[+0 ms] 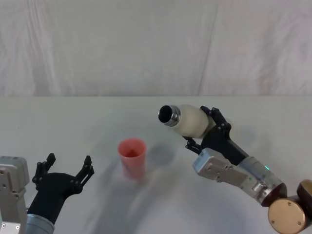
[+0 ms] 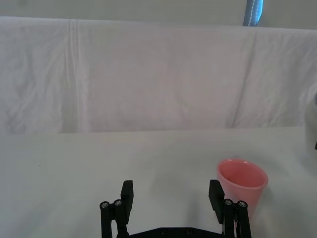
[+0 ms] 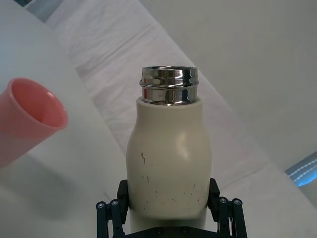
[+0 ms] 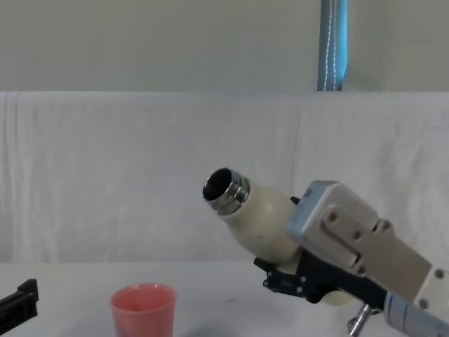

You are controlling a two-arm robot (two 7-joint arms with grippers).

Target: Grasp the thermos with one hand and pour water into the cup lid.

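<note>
In the head view, I hold the thermos [image 1: 187,120] in the right gripper [image 1: 210,127], lifted off the table [image 1: 73,126] and tilted so that its open steel mouth points toward my left. The cup lid [image 1: 132,157] stands upright on the table, lower and to the left of the mouth, with a clear gap between them. I judge this as the main risk: if I tip more from here, the water can fall short of the cup and land on the table. The left gripper [image 1: 68,171] rests near the cup lid on its left side, fingers spread wide and holding nothing.

In the left wrist view, the two fingers [image 2: 127,196] stand wide apart, and the cup lid [image 2: 241,187] is just beside one of them, not between them. A small move of this arm could knock the cup over.

In the right wrist view, the fingers [image 3: 219,209] press on both sides of the lower body of the thermos [image 3: 169,168]. The grasp sits far from the neck, so I think the bottle may slip or turn when tilted further.

In the chest view, the mouth of the thermos [image 4: 256,209] is well above the cup lid [image 4: 143,310] and to its right, so a splash is possible.
</note>
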